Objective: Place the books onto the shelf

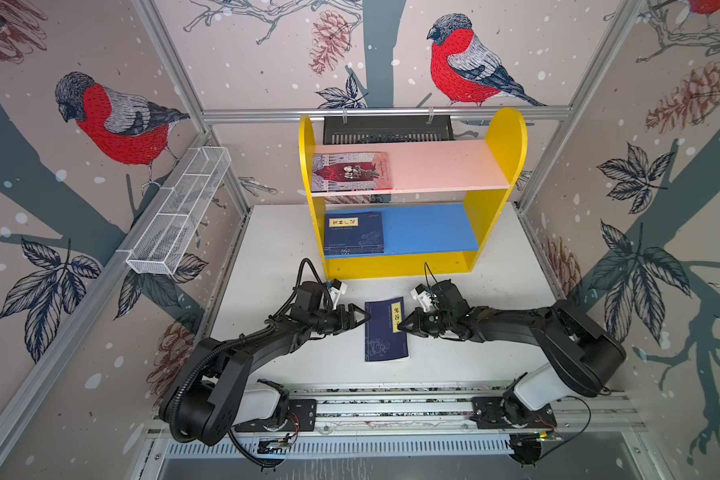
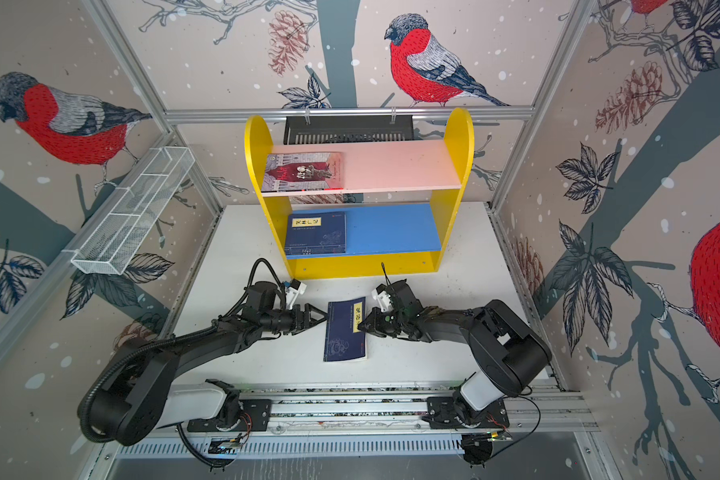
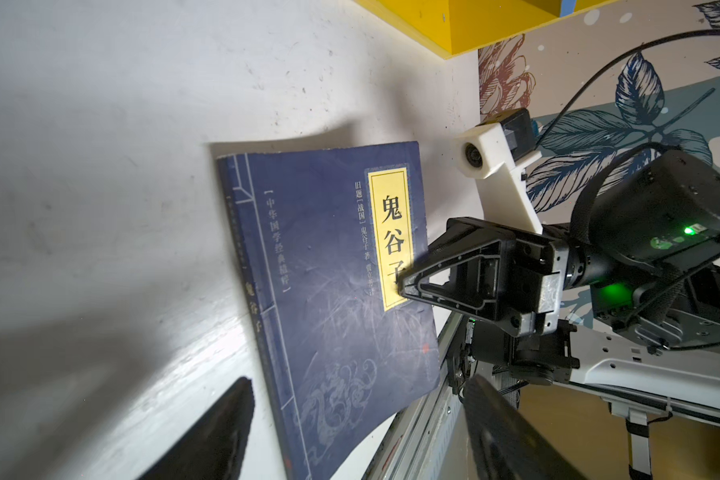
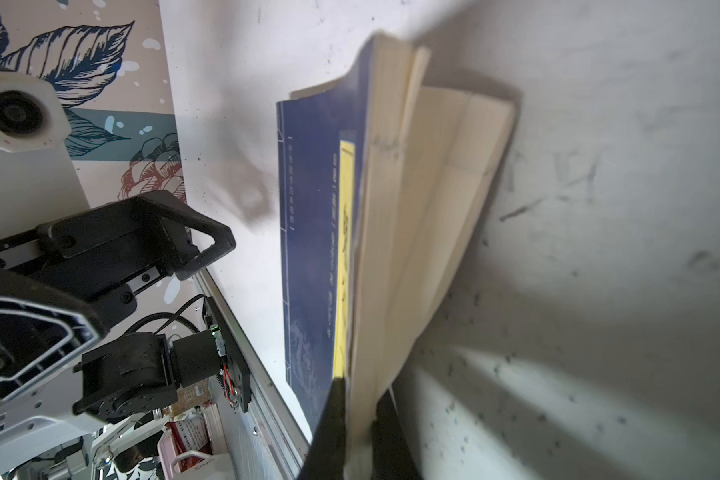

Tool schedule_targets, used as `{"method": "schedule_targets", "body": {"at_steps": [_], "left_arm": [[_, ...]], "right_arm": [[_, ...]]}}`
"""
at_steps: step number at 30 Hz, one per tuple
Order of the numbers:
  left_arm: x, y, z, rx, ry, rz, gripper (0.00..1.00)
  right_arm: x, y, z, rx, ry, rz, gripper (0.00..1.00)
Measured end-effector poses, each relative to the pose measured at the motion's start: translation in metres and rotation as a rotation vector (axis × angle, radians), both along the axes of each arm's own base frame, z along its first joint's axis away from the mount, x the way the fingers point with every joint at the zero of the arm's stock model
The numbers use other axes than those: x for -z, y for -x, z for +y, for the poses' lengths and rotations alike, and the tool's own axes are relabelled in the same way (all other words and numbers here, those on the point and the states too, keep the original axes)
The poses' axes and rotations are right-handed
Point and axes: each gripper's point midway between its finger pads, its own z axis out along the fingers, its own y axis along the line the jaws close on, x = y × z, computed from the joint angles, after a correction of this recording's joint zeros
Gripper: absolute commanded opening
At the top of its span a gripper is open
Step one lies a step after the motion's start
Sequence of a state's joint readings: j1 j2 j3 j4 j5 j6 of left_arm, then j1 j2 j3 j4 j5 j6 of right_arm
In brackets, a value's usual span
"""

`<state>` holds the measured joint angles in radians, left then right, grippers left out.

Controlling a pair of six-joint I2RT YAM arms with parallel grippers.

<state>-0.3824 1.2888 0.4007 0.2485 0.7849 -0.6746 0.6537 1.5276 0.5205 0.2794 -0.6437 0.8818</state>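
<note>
A navy book with a yellow title label lies on the white table in front of the shelf. My right gripper is shut on the book's page edge, and that side is lifted with cream pages fanning apart. My left gripper stands open at the spine side, its fingers above the book's edge, not touching. On the pink upper board lies a grey-lilac book. Another navy book rests on the blue lower board.
A white wire mesh basket hangs on the left wall. A black slotted tray hangs behind the shelf. An aluminium rail with both arm bases runs along the table's front edge. Frame posts stand at the back corners.
</note>
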Motion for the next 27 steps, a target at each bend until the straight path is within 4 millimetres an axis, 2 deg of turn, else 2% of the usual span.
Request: {"method": "schedule_targets", "body": {"at_steps": [6,13,16,20,23,27], "left_arm": [[-0.012,0.004,0.001,0.023,0.002,-0.064,0.8],[-0.009,0.002,0.012,-0.001,-0.049,-0.097,0.8],[-0.009,0.009,0.01,0.01,-0.007,-0.063,0.8],[-0.017,0.017,0.003,0.039,0.079,-0.024,0.8],[-0.025,0.022,-0.003,0.064,0.13,-0.013,0.75],[-0.027,0.022,-0.003,0.055,0.137,-0.008,0.73]], "right_arm": [[-0.025,0.007,0.002,-0.046,-0.059,-0.041,0.01],[-0.046,0.008,0.0,-0.065,-0.1,-0.076,0.01],[-0.053,0.009,0.001,-0.074,-0.117,-0.087,0.01],[-0.058,0.01,0.003,-0.087,-0.135,-0.092,0.01],[-0.059,0.014,0.007,-0.11,-0.147,-0.081,0.01],[-0.062,0.015,0.013,-0.126,-0.156,-0.08,0.01]]}}
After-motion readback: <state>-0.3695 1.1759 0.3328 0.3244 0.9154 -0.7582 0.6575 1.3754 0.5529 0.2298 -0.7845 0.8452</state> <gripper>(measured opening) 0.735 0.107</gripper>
